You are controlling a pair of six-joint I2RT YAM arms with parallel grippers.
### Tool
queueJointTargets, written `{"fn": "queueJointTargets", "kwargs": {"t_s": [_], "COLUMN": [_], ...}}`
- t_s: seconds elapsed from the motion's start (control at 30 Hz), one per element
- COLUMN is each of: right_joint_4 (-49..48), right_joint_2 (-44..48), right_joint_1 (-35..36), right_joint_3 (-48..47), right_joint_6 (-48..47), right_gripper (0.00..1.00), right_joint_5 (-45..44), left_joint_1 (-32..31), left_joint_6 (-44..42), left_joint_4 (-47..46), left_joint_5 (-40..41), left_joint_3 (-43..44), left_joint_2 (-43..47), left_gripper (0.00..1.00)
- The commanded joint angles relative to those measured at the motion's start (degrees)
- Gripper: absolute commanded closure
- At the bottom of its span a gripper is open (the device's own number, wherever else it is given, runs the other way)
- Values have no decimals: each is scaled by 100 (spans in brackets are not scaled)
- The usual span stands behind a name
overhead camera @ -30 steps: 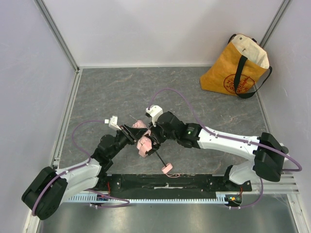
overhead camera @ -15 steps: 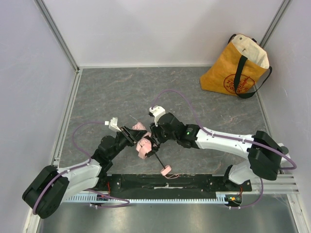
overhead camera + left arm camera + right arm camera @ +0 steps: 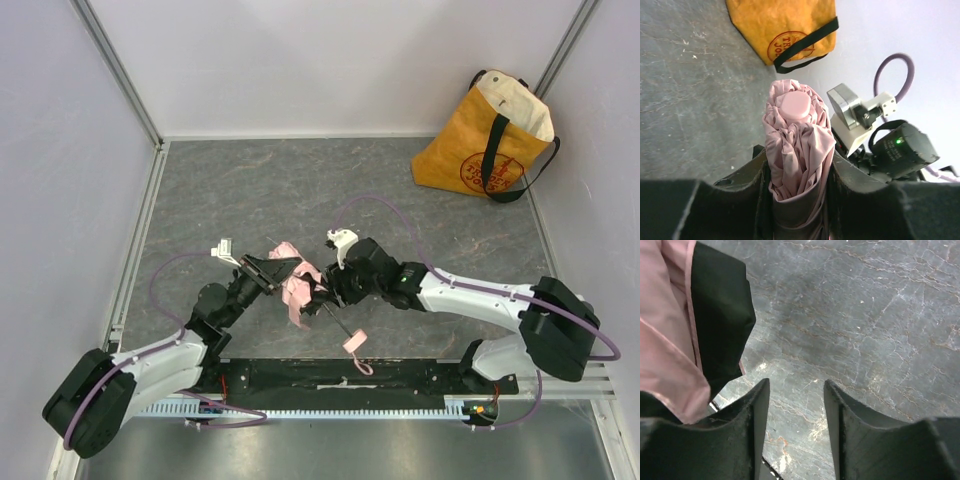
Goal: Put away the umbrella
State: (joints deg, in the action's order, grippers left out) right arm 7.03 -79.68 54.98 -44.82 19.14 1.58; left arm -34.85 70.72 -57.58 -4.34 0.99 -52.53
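Left wrist view: left jaws clamp umbrella (image 3: pixel 797 150) by bunched fabric, frame centre. Right jaws apart, empty, over bare surface (image 3: pixel 880 315). Umbrella likely light; fabric soft, slippery. Firmer hold: stiff shaft (image 3: pixel 335 322) or handle (image 3: pixel 354 342).

We see the umbrella (image 3: pixel 296 283) folded, its pale pink fabric bunched in loose creases. The fabric end sits clamped between the fingers (image 3: pixel 747 187) of the left gripper (image 3: pixel 799 159), with the round pink cap (image 3: pixel 795 106) poking out past them. In the top view the thin black shaft (image 3: pixel 335 322) runs out diagonally from the bundle. It ends in the small pink handle (image 3: pixel 354 342), with its wrist strap (image 3: pixel 362 365) trailing beyond.
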Motion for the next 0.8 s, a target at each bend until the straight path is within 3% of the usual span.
{"fn": "queueJointTargets", "kwargs": {"t_s": [0.0,0.1,0.2,0.23,0.33,0.57,0.67,0.77], "right_joint_4": [71,62,657,747,748,142,44,-149], "right_joint_2": [540,743,866,971,1270,1526,1237,894], "right_joint_1": [-285,-628,-682,-682,-708,-542,-103,92], "right_joint_3": [-256,-316,-606,-659,-782,-915,-1116,-1257], "right_joint_6": [405,679,417,294,143,11,-120,-77], "right_gripper": [36,27,5,2,2,2,5,16], "right_joint_5": [289,702,336,273,394,1748,1513,1012], "left_joint_1": [-4,-4,-13,-4,-4,-4,-4,-4], "left_joint_6": [1135,1234,1225,1225,1260,1515,1550,1515], "left_joint_4": [297,615,1554,1835,2418,2383,2279,1901], "left_joint_5": [416,574,601,636,732,680,627,575], "left_joint_3": [-249,-135,269,365,516,393,393,305], "left_joint_2": [445,629,893,964,1140,1035,956,894], "left_gripper": [98,98,98,98,98,98,98,98]}}
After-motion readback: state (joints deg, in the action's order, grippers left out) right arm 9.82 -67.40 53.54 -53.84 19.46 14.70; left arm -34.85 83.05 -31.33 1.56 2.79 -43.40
